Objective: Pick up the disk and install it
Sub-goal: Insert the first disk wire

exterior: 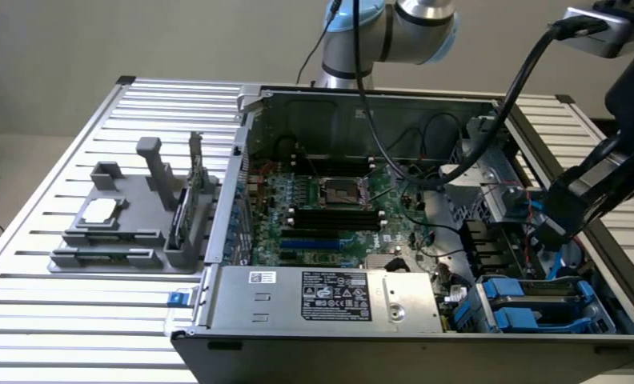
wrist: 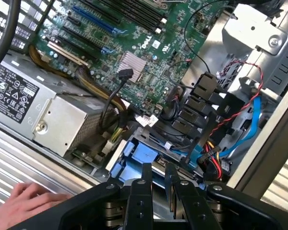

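gripper (wrist: 157,170) just above disk (wrist: 134,160) in case (exterior: 295,356) | hold: cannot tell | person's hand (wrist: 24,201) nearby

On the slatted table (exterior: 50,320), an open computer case (exterior: 403,356), with a parts stand (exterior: 125,232) just beside it on the exterior view's left. On that stand, a small chip (exterior: 98,212). Inside the case, the motherboard (exterior: 328,208) flat on the floor. In front of it, along the near wall, the power supply box (exterior: 328,296). To the exterior view's right of that box, in the near corner bay, the disk (exterior: 538,290). Just above the disk, the gripper (wrist: 158,170). Behind the case, the arm's base (exterior: 344,76). Outside the case, near the box, a person's hand (wrist: 24,203) on the table.
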### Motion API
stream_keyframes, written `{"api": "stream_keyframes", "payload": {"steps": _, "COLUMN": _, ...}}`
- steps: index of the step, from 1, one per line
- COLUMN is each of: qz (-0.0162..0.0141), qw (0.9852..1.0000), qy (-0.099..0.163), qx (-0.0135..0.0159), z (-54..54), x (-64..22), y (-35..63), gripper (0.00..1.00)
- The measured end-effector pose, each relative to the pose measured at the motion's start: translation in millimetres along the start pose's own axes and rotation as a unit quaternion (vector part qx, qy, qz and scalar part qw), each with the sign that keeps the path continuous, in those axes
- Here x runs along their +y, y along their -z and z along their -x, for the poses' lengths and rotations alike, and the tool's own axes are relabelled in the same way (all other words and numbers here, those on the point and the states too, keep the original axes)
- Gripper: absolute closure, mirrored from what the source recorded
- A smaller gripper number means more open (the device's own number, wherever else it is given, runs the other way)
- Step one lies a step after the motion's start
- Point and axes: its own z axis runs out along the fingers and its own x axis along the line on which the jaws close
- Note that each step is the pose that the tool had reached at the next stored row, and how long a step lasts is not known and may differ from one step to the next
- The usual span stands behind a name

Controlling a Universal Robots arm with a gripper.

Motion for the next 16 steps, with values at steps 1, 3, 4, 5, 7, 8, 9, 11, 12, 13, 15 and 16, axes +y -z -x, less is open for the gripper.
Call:
{"api": "stream_keyframes", "payload": {"steps": 1, "qz": 0.0002, "qw": 1.0, "qy": -0.008, "qx": -0.0003, "z": 0.0, "x": 0.0, "y": -0.1, "gripper": 0.75}}
{"api": "stream_keyframes", "payload": {"steps": 3, "qz": 0.0006, "qw": 0.9997, "qy": -0.024, "qx": -0.0008, "z": 0.0, "x": 0.0, "y": -0.4, "gripper": 0.75}}
{"api": "stream_keyframes", "payload": {"steps": 4, "qz": 0.0009, "qw": 0.9995, "qy": -0.032, "qx": -0.001, "z": 0.0, "x": 0.0, "y": -0.5, "gripper": 0.75}}
{"api": "stream_keyframes", "payload": {"steps": 5, "qz": 0.0011, "qw": 0.9992, "qy": -0.04, "qx": -0.0013, "z": 0.0, "x": 0.0, "y": -0.7, "gripper": 0.75}}
{"api": "stream_keyframes", "payload": {"steps": 7, "qz": 0.0015, "qw": 0.9984, "qy": -0.056, "qx": -0.0019, "z": 0.1, "x": 0.0, "y": -1.0, "gripper": 0.75}}
{"api": "stream_keyframes", "payload": {"steps": 8, "qz": 0.0017, "qw": 0.998, "qy": -0.064, "qx": -0.0021, "z": 0.0, "x": 0.0, "y": -1.1, "gripper": 0.75}}
{"api": "stream_keyframes", "payload": {"steps": 9, "qz": 0.0019, "qw": 0.9974, "qy": -0.072, "qx": -0.0024, "z": 0.0, "x": 0.0, "y": -1.3, "gripper": 0.75}}
{"api": "stream_keyframes", "payload": {"steps": 11, "qz": 0.0025, "qw": 0.9962, "qy": -0.087, "qx": -0.0029, "z": 0.1, "x": 0.0, "y": -1.7, "gripper": 0.75}}
{"api": "stream_keyframes", "payload": {"steps": 12, "qz": 0.0026, "qw": 0.9954, "qy": -0.095, "qx": -0.0032, "z": 0.1, "x": 0.0, "y": -1.8, "gripper": 0.75}}
{"api": "stream_keyframes", "payload": {"steps": 13, "qz": 0.0029, "qw": 0.9946, "qy": -0.104, "qx": -0.0034, "z": 0.1, "x": 0.0, "y": -2.0, "gripper": 0.75}}
{"api": "stream_keyframes", "payload": {"steps": 15, "qz": 0.0033, "qw": 0.9929, "qy": -0.119, "qx": -0.004, "z": 0.1, "x": -0.1, "y": -2.4, "gripper": 0.75}}
{"api": "stream_keyframes", "payload": {"steps": 16, "qz": 0.0036, "qw": 0.9919, "qy": -0.127, "qx": -0.0042, "z": 0.1, "x": -0.1, "y": -2.6, "gripper": 0.75}}
